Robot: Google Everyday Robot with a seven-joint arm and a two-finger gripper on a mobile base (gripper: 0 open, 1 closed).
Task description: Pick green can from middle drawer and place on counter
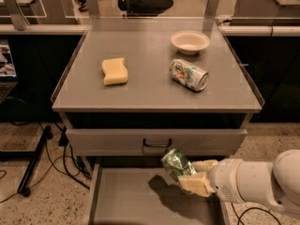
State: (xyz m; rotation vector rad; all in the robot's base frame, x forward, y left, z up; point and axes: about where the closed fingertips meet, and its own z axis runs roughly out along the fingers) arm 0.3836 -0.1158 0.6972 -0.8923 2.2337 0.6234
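Observation:
My gripper point(196, 175) comes in from the lower right on a white arm and is shut on the green can point(176, 163), a dented dark green can with pale markings. It holds the can tilted in the air above the open middle drawer point(117, 200), just below the closed drawer front. The can's shadow lies on the drawer's grey floor. The counter point(145, 86) is the grey metal top above, with a thin raised rim.
On the counter lie a yellow sponge point(115, 71), a white bowl point(190, 41) and a paler can on its side point(188, 74). The closed drawer front has a black bar handle point(157, 143). Cables and a stand leg lie on the floor at left.

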